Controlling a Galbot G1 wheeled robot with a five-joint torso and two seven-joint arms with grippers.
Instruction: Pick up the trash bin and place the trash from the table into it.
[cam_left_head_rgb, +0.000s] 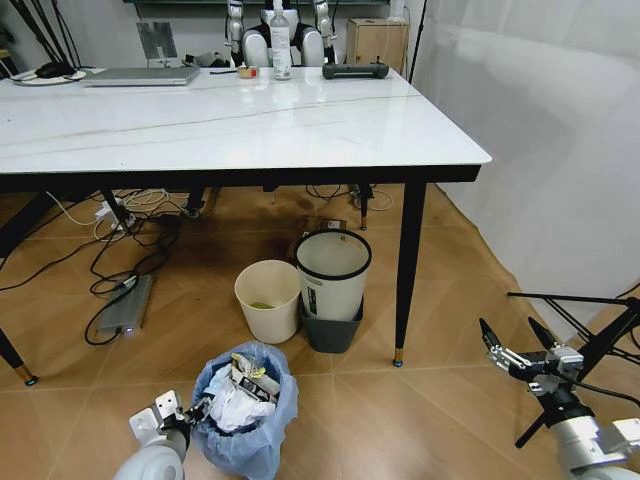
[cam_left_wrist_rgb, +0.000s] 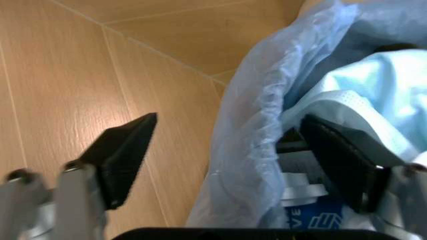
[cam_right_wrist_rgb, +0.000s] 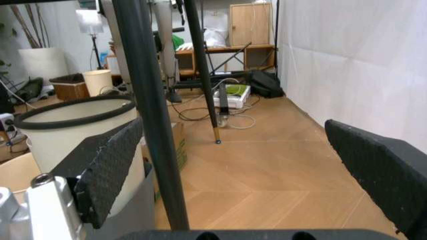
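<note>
The trash bin (cam_left_head_rgb: 245, 420) hides its rigid body under the bag (lower edge cropped).

Silver grippers (cam_left_head_rgb: 515, 348) with black textured pads (cam_right_wrist_rgb: 110, 170) (wedge-shaped).

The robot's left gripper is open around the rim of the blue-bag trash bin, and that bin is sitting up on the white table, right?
Not quite. The trash bin sits on the wooden floor in front of the table, not on it, as the head view shows. The rest holds: the left gripper is open, one finger outside the bag-covered rim and one inside.
</note>
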